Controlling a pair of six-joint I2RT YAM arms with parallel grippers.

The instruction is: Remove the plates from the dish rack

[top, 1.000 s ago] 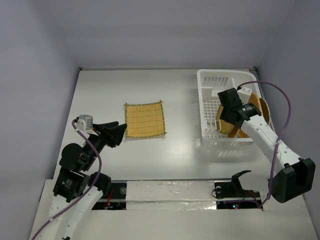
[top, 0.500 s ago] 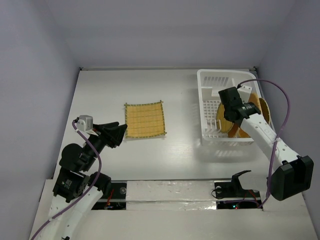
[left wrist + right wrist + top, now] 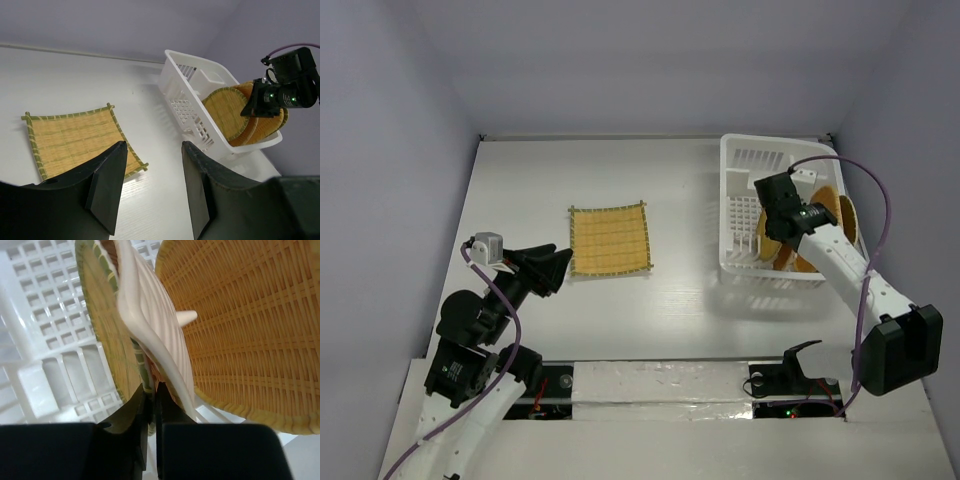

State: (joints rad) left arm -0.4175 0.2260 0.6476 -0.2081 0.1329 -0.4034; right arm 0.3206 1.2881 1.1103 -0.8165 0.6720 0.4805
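Observation:
A square woven plate (image 3: 610, 240) with green trim lies flat on the table; it also shows in the left wrist view (image 3: 75, 140). The white dish rack (image 3: 735, 160) stands at the right with several round tan plates (image 3: 825, 212) on edge in it. My right gripper (image 3: 775, 228) reaches down into the rack. In the right wrist view it (image 3: 151, 392) is shut on the green-trimmed rim of a round plate (image 3: 100, 325), next to a white rack divider (image 3: 150, 325). My left gripper (image 3: 555, 268) is open and empty, just left of the square plate.
A larger woven plate (image 3: 250, 330) stands right behind the divider. The rack's gridded floor (image 3: 40, 315) is to the left of the held plate. White walls close the table at the back and the sides.
My right gripper has moved slightly back and up with the plate rim, and the rack has shifted a little with it. The left arm has barely moved.

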